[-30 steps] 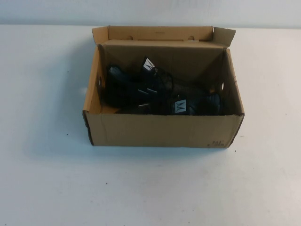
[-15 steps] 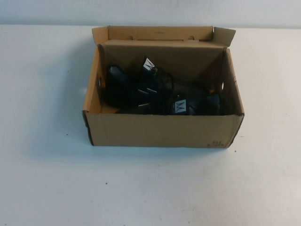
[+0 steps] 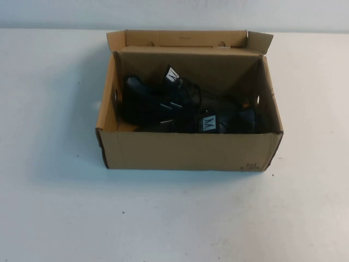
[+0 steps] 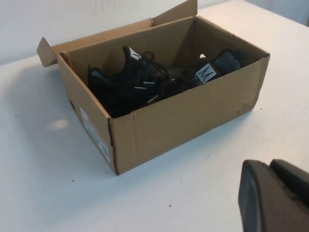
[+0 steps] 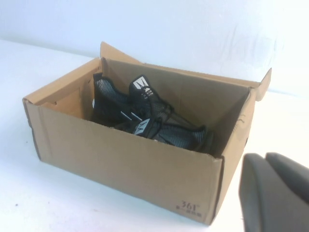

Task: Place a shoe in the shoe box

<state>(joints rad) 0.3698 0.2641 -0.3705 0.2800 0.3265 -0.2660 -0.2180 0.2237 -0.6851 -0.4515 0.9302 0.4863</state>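
Note:
The brown cardboard shoe box (image 3: 185, 152) stands open in the middle of the table, its flap lid folded back at the far side. Two black knit sneakers lie inside. One shoe (image 3: 147, 101) is at the left with its white-logo tongue tab up. The other shoe (image 3: 232, 121) is at the front right. Both arms are out of the high view. In the left wrist view the left gripper (image 4: 268, 165) is shut and empty, well short of the box (image 4: 183, 116). In the right wrist view the right gripper (image 5: 264, 157) is shut and empty, beside the box's corner (image 5: 120, 154).
White table (image 3: 54, 207) all around the box, with a pale wall along the far edge. Small print marks the box's front right corner (image 3: 252, 165). A label sits on the box's short side (image 4: 94, 135).

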